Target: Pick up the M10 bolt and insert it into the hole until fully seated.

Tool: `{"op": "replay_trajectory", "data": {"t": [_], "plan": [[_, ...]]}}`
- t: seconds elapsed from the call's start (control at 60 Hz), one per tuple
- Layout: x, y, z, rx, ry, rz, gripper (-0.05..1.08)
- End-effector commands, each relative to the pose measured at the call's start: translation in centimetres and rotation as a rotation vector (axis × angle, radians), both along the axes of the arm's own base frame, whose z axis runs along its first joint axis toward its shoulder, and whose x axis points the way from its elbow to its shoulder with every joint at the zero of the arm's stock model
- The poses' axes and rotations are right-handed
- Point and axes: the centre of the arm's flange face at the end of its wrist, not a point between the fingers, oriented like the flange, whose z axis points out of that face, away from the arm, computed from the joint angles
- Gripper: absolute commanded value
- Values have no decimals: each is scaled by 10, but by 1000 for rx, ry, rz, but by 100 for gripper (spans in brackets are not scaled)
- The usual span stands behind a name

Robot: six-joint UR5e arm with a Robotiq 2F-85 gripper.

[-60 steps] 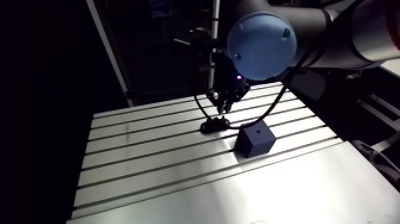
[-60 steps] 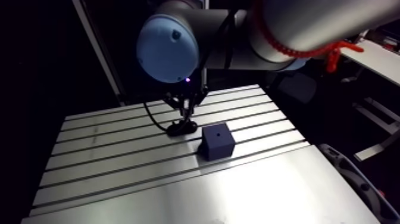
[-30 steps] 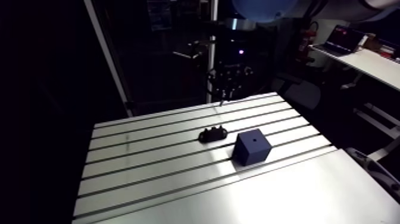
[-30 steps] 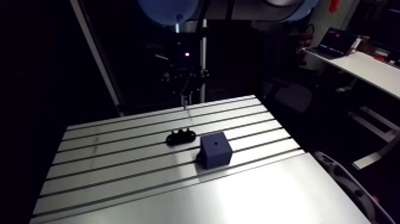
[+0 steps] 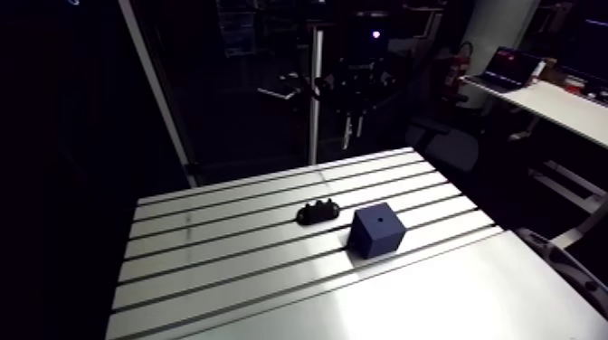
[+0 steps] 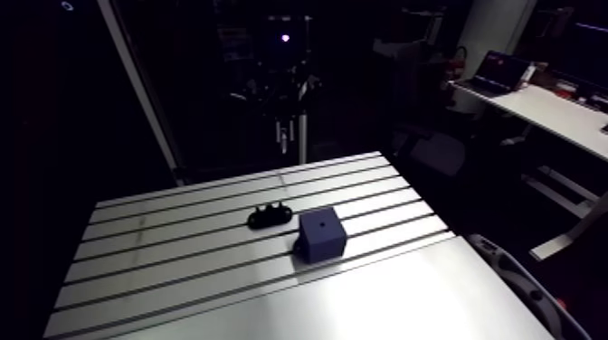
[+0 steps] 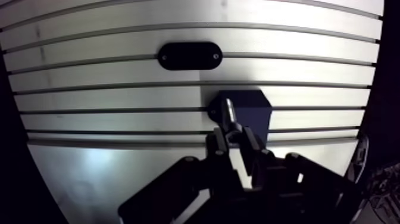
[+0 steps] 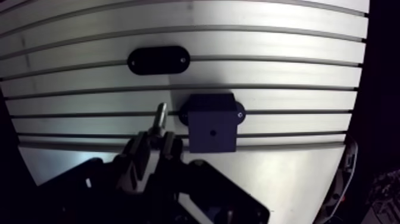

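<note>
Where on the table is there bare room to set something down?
Bare: the smooth plate bordering the last slot past the blue block, and the slotted stretch from the black holder to the table edge away from the block. Crowded: holder and block sit close together.

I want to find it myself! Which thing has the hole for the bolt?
Find the slotted aluminium table. Near its middle sit two dark things. The one you want is the dark blue cube with one small hole on top, not the low black oval piece beside it.
</note>
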Motion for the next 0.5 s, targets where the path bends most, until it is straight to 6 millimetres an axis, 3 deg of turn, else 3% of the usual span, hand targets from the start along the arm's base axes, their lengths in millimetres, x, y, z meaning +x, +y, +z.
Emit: {"op": "replay_trajectory", "data": {"t": [0.017, 0.317, 0.5], "plan": [[7, 9, 7, 34, -49, 0, 108], [21, 7, 12, 37, -76, 0, 108], [30, 17, 10, 38, -84, -21, 108]]}}
